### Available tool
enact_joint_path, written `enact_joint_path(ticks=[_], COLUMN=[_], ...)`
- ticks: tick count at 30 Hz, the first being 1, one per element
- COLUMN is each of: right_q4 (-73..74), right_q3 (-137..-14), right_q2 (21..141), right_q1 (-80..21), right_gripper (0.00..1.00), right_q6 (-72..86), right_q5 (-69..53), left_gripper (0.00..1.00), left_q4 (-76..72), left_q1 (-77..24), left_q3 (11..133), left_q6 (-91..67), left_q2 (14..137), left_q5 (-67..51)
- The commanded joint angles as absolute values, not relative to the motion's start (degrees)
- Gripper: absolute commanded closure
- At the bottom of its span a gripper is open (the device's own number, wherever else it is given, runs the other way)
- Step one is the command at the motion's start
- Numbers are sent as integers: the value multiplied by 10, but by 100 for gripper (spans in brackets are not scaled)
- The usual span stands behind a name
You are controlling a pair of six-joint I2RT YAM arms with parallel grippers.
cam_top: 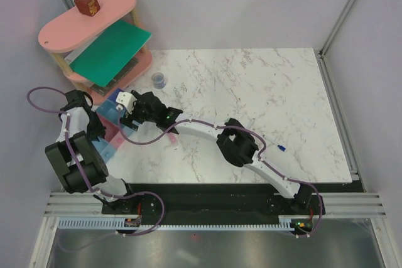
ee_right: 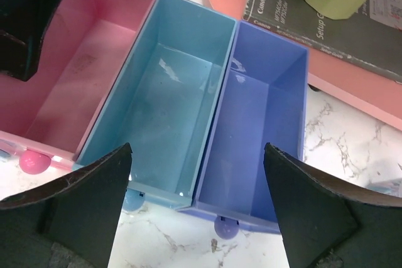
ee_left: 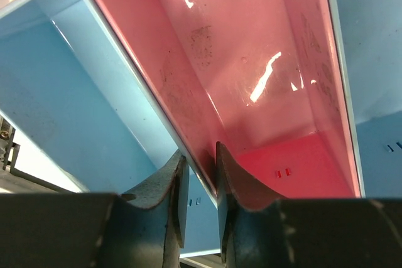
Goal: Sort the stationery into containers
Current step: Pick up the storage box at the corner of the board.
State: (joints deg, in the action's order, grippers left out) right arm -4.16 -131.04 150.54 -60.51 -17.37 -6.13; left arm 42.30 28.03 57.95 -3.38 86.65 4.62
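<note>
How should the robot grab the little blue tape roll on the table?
Probably from straight above, pinching the tape roll across its round outer sides. It seems to lie flat on the table with its hole facing up and nothing touching it, so one finger can come down on each side.

Marble table (cam_top: 251,86) bears plastic bins (ee_right: 164,101), a tape roll (cam_top: 159,80), a pen (cam_top: 279,147), a pink shelf (cam_top: 63,34).

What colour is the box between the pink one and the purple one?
The middle box is light blue, clearest in the right wrist view.
</note>
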Motion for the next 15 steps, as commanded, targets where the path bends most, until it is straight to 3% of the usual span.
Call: enact_joint_path(ticks=[1,15], right_q4=[-46,-17], right_q3=[-1336,-1296], right_q2=[1535,1505], right_q1=[-609,-589], right_gripper=[7,10], right_q6=[-179,-106], right_q5=[-80,-96], left_gripper=[75,90], left_q4=[427,431], left_q1=[284,281], left_q3=[572,600], left_q6=[-1,31], left_q2=[890,928], left_q5=[69,48])
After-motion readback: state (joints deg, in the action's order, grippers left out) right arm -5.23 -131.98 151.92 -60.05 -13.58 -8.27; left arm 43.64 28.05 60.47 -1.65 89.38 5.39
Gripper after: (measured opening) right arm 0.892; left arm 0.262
